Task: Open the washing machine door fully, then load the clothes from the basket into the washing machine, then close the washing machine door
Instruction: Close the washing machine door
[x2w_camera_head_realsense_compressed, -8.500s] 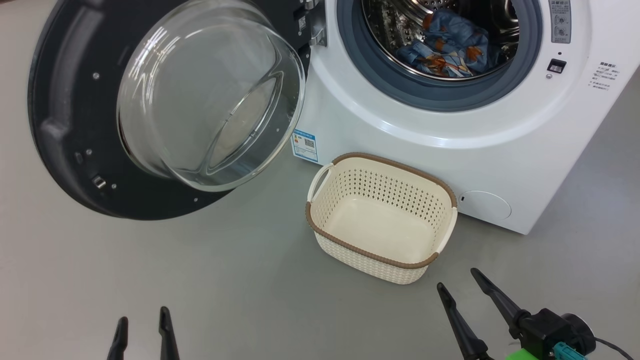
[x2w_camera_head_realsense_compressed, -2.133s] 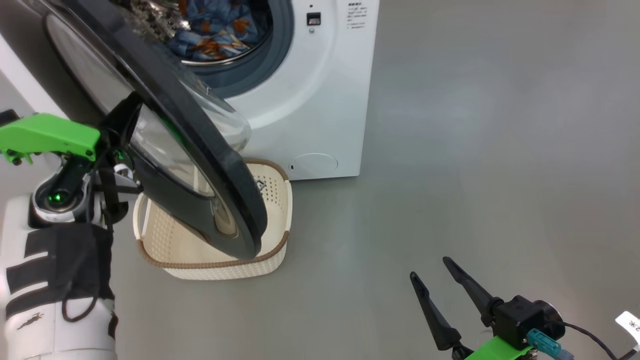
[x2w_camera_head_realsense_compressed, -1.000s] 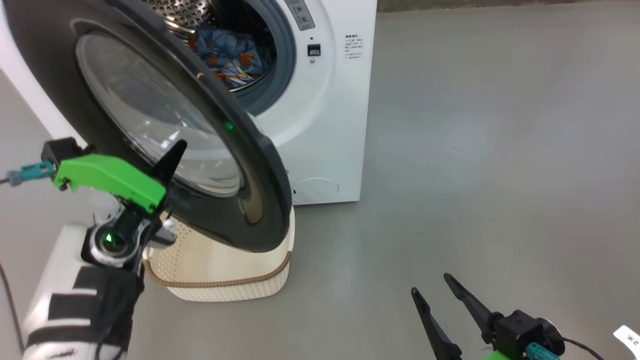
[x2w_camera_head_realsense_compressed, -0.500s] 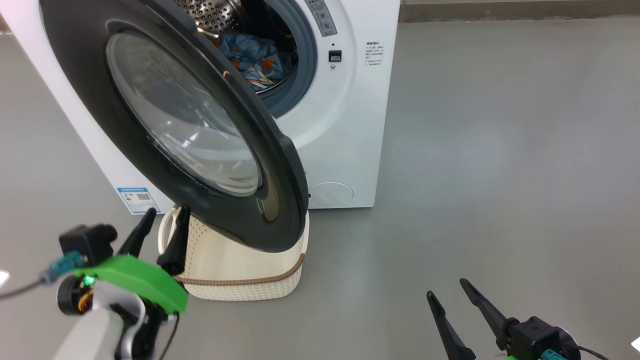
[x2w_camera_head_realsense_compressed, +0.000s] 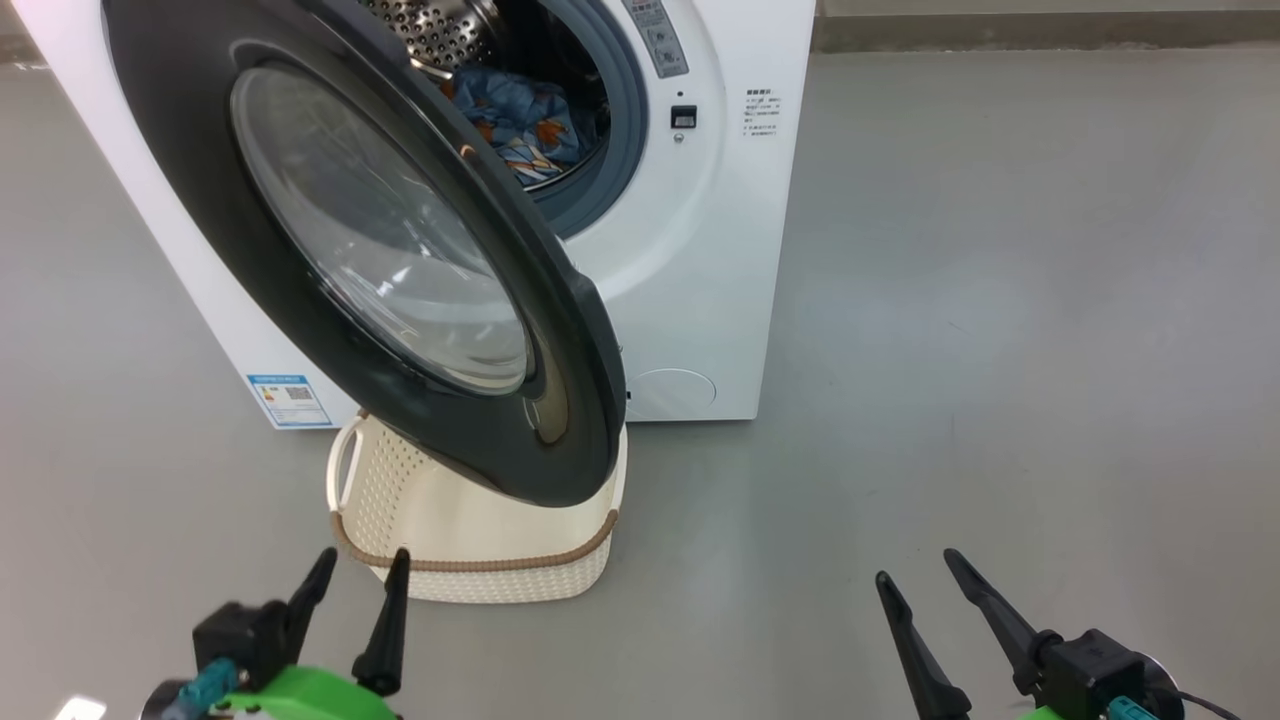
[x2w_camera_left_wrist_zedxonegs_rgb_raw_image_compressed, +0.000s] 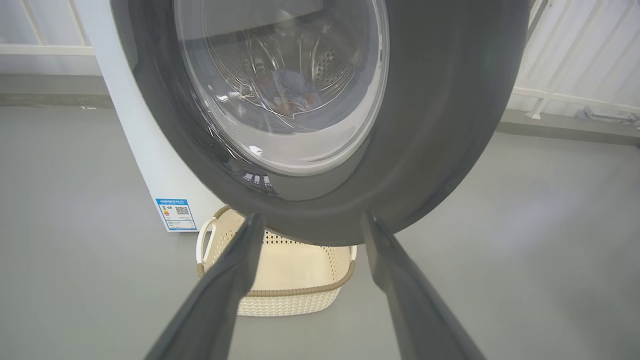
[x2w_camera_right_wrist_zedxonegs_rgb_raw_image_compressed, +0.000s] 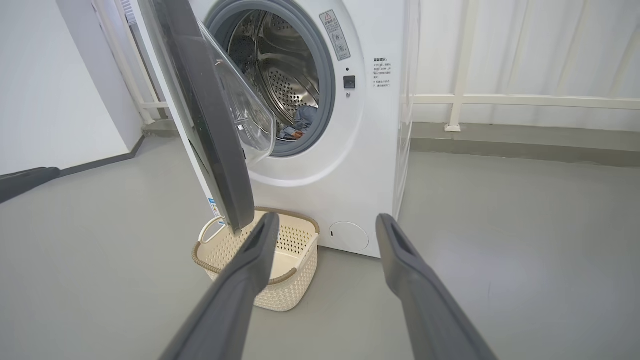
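In my head view I see a smooth grey floor (x2w_camera_head_realsense_compressed: 1000, 300) with a soft, even shine. A darker skirting strip (x2w_camera_head_realsense_compressed: 1050, 30) runs along its far edge at 12 to 1 o'clock. In my right wrist view a plain white wall (x2w_camera_right_wrist_zedxonegs_rgb_raw_image_compressed: 50, 75) stands at 9 o'clock, with a dark baseboard (x2w_camera_right_wrist_zedxonegs_rgb_raw_image_compressed: 100, 161) at its foot. At 1 to 3 o'clock a white railing (x2w_camera_right_wrist_zedxonegs_rgb_raw_image_compressed: 525, 101) with an upright post (x2w_camera_right_wrist_zedxonegs_rgb_raw_image_compressed: 462, 65) crosses before a pale, bright ribbed surface (x2w_camera_right_wrist_zedxonegs_rgb_raw_image_compressed: 550, 45). Whether it is curtain or panel, I cannot tell.
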